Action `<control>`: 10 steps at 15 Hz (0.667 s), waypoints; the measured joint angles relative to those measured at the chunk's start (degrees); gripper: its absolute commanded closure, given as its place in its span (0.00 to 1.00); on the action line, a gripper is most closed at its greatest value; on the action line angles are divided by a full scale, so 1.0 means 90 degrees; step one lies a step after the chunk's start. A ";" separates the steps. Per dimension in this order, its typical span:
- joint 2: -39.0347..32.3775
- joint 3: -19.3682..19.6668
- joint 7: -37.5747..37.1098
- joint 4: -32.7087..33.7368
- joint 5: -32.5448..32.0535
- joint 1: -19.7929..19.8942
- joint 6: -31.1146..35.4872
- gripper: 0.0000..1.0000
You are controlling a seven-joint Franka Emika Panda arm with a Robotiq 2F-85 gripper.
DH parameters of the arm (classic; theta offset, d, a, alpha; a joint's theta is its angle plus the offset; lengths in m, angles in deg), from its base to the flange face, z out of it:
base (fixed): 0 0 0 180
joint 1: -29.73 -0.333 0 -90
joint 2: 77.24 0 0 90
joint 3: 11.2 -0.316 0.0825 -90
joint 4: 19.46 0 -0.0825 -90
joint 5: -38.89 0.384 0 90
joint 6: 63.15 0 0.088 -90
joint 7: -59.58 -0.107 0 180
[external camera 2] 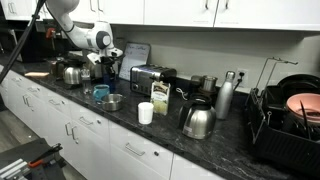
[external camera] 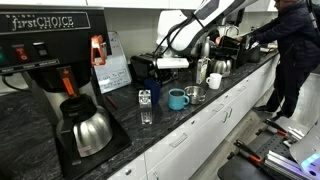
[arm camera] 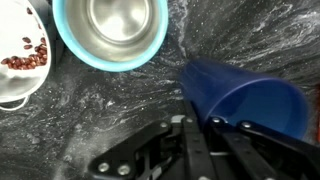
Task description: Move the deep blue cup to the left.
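Wrist view: one deep blue cup is held over the dark speckled counter, just beside one teal mug, whose top is cut off. My gripper is clamped on the cup's near wall. One white bowl of beans is cropped at the frame edge. In both exterior views I can make out the cup, small beneath the arm.

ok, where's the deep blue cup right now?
Wrist view, right side: the deep blue cup is right at the pincer, just below-right of the teal mug. Gripped.
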 measured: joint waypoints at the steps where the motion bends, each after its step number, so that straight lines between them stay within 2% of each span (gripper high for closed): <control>1: -0.0079 -0.0001 0.0126 0.0062 0.0055 -0.0026 0.0000 0.99; 4: -0.0206 -0.0001 0.0398 0.0197 0.0144 -0.0063 -0.0001 0.97; 5: -0.0217 0.0000 0.0454 0.0210 0.0147 -0.0064 -0.0005 0.70; 6: -0.0218 0.0004 0.0482 0.0211 0.0148 -0.0064 -0.0010 0.68; 10: -0.0217 0.0077 0.0499 0.0228 0.0149 -0.0062 -0.0018 0.42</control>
